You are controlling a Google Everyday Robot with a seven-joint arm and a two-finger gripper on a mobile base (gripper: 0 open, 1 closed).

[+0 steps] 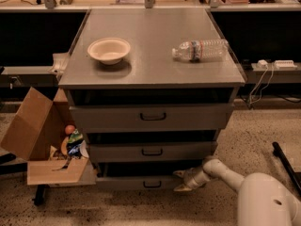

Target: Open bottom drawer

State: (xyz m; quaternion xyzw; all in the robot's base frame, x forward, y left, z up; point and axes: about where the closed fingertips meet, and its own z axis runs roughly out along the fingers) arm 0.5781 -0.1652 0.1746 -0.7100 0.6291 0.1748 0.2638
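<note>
The gripper [179, 181] is already down low at the front of the bottom drawer [122, 183], and we judge that the pull itself has begun. The slim grey panel sits lowest of the three fronts in the cabinet [150, 69], under the middle drawer [117, 152] and the tall top drawer [108, 117]. It shows a dark gap above it, with the drawer partly drawn out. The claw is spread, one pale finger [178, 174] near the panel's upper edge and the other near its lower edge. It lies just to the right of the small black handle [152, 184], beside it rather than around it. The white arm [221, 169] reaches in from the lower right, low over the speckled floor [263, 140]. So we take the step in hand to be the pull. The next move, as we read it, calls for a further straight pull outwards, level with the floor so the shallow drawer does not bind. The cardboard box [33, 126] at the cabinet's left corner stands close to the drawer's path, so the pull should run square. The bowl [109, 50] and the lying bottle [200, 49] on top are well apart from the work.
</note>
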